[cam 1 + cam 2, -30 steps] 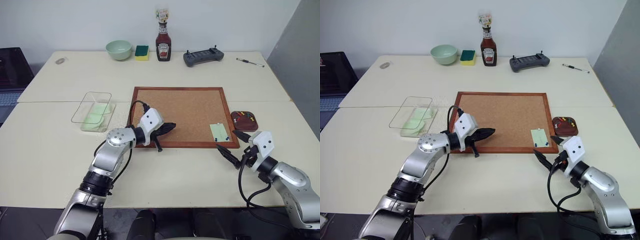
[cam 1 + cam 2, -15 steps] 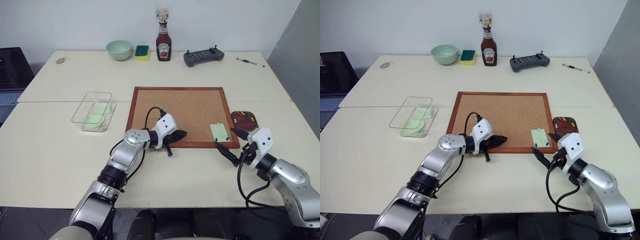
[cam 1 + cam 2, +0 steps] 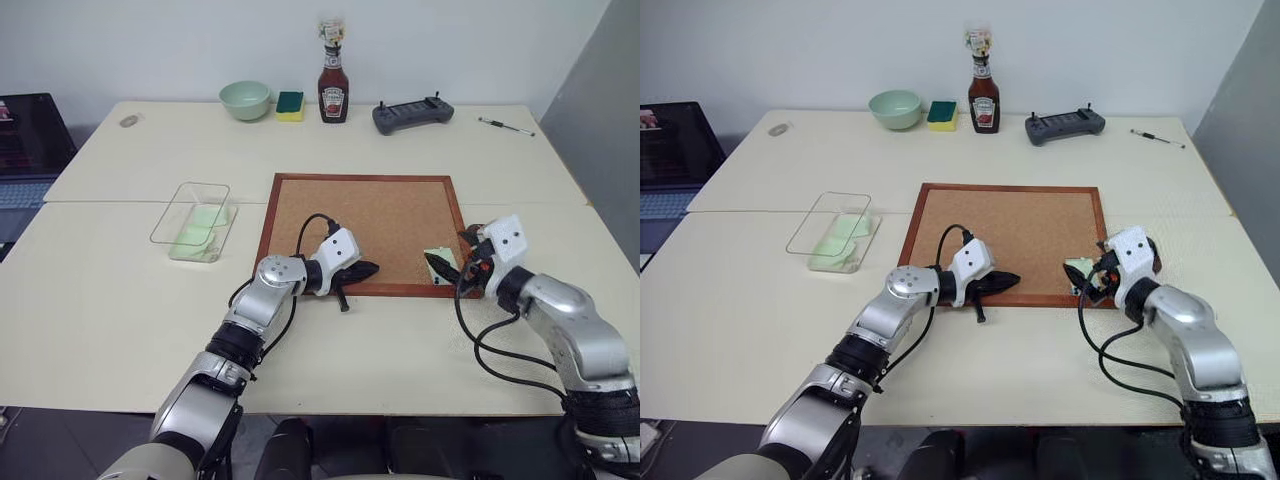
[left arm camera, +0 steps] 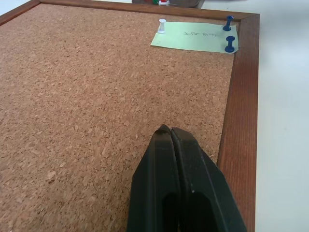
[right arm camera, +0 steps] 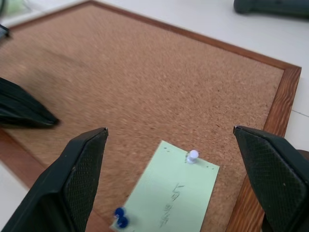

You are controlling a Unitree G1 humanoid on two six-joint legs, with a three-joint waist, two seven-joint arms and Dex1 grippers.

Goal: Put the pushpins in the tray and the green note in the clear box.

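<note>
The green note (image 4: 193, 37) is pinned at the near right corner of the corkboard (image 3: 370, 215). Two blue pushpins (image 4: 230, 44) hold its near edge and a white one (image 5: 192, 155) its far edge. My right gripper (image 5: 170, 130) hovers open over the note, one finger on each side. My left gripper (image 3: 366, 268) is shut and empty, low over the board's near edge, left of the note. A sliver of the dark red tray (image 4: 186, 3) shows beyond the note; my right wrist covers most of it. The clear box (image 3: 165, 225) sits left of the board with pale green slips inside.
Along the table's far edge stand a mint bowl (image 3: 245, 98), a sponge (image 3: 290, 103), a ketchup bottle (image 3: 333, 90), a black controller (image 3: 410, 115) and a pen (image 3: 505, 125). A laptop (image 3: 30, 140) is off the left side.
My right gripper has moved forward from the bare table onto the board's corner, over the note. My left gripper slid right along the near frame, then stayed put. The camera shifted slightly.
</note>
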